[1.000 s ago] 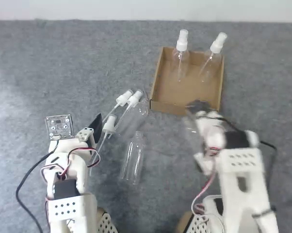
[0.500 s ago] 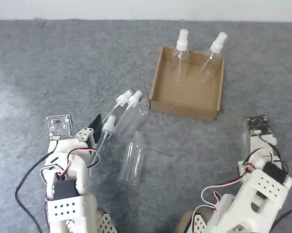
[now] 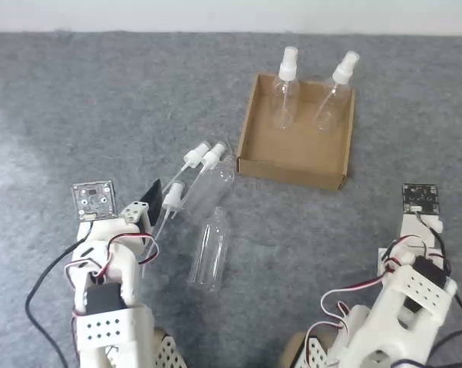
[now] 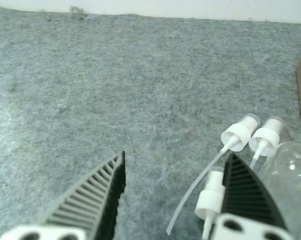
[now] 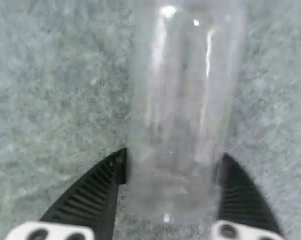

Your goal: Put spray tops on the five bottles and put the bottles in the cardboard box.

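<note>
High view: the cardboard box (image 3: 250,126) lies at the far side of the gray table (image 3: 77,92). It holds 2 capped bottles (image 3: 283,96), side by side against its far wall, each with a white spray top.

Between the box and the left arm (image 3: 108,268) lie 2 uncapped bottles on their sides. The upper bottle (image 3: 209,184) points its neck toward the box's near corner. The lower bottle (image 3: 209,249) lies just beyond its base, closer to the arms.

3 loose spray tops sit beside the upper bottle. A pair of tops (image 3: 196,153) rests next to its neck, and the third top (image 3: 172,197) lies lower, close to the left jaws.

In the left wrist view the left jaws are spread wide with nothing between them but table. The third top (image 4: 213,192) touches the outer face of 1 jaw, and a thin dip tube (image 4: 190,200) from the pair slants across the gap.

The right arm (image 3: 411,291) is well clear of the box on the table's right side. In the right wrist view the right jaws are open around a fifth bottle (image 5: 185,100), clear, not gripping it.

Total: 5 bottles, 3 loose tops, 1 box.
</note>
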Tool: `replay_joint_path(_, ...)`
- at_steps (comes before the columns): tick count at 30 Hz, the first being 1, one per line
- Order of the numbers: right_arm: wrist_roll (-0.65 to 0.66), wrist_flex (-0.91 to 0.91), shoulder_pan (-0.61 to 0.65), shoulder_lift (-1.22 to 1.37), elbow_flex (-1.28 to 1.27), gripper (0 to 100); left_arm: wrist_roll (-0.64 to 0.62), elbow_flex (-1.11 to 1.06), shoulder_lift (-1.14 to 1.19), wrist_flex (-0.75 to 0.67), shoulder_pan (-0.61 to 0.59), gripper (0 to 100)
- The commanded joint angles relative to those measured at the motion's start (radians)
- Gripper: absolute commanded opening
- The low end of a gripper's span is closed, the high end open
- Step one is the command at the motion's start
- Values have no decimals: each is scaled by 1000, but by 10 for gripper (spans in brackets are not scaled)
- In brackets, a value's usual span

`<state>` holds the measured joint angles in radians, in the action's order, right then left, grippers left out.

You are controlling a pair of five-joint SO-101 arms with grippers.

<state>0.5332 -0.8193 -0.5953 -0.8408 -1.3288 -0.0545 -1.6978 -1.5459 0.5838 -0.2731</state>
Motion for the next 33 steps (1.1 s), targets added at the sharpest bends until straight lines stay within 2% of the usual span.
replay_joint_path(1,-11,-12,-7,2,18,394,9,7,0,-23,5,298)
replay_joint_path(4,-15,-15,-4,-35,74,354,9,7,0,-23,5,298)
replay_joint_path(10,-17,-21,-2,-263,91,130,9,7,0,-23,5,298)
replay_joint_path(13,-17,-22,-2,-420,21,64,9,7,0,-23,5,298)
replay_joint_path(19,-9,-97,4,-773,-190,99,9,7,0,-23,3,298)
replay_joint_path(23,-8,-248,2,-997,-270,102,9,7,-2,-23,0,298)
replay_joint_path(28,-11,-349,-1,-940,-281,98,8,7,-2,-25,5,298)
replay_joint_path(33,-9,-395,-127,-977,-353,102,8,7,-2,-26,6,298)
